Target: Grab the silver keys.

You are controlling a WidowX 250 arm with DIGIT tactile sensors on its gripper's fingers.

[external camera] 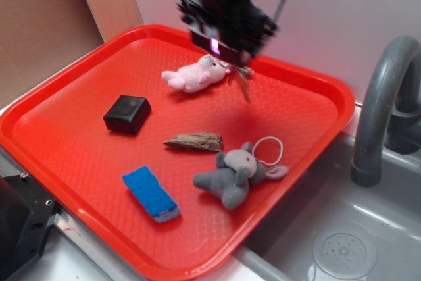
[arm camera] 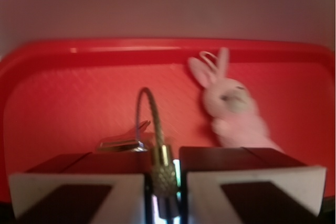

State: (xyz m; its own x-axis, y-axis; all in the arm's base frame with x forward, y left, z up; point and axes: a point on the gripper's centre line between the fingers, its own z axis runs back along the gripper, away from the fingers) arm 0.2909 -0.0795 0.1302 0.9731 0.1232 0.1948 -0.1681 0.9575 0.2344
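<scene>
The silver keys [external camera: 244, 82] hang from my gripper [external camera: 238, 64], lifted above the back of the red tray [external camera: 59, 106]. In the wrist view the gripper [arm camera: 164, 174] is shut on the knurled metal clasp of the keys' wire ring, the wire loop [arm camera: 149, 111] arching up ahead of the jaws and one shiny key head [arm camera: 122, 142] lying flat to the left. The keys dangle clear of the tray floor, just right of the pink plush rabbit [external camera: 195, 74].
On the tray lie a black box [external camera: 127, 113], a piece of brown bark [external camera: 195, 141], a blue sponge block [external camera: 150, 193] and a grey plush mouse [external camera: 233, 174] with a white cord loop [external camera: 269, 150]. A grey sink with a tap [external camera: 381, 106] sits at the right.
</scene>
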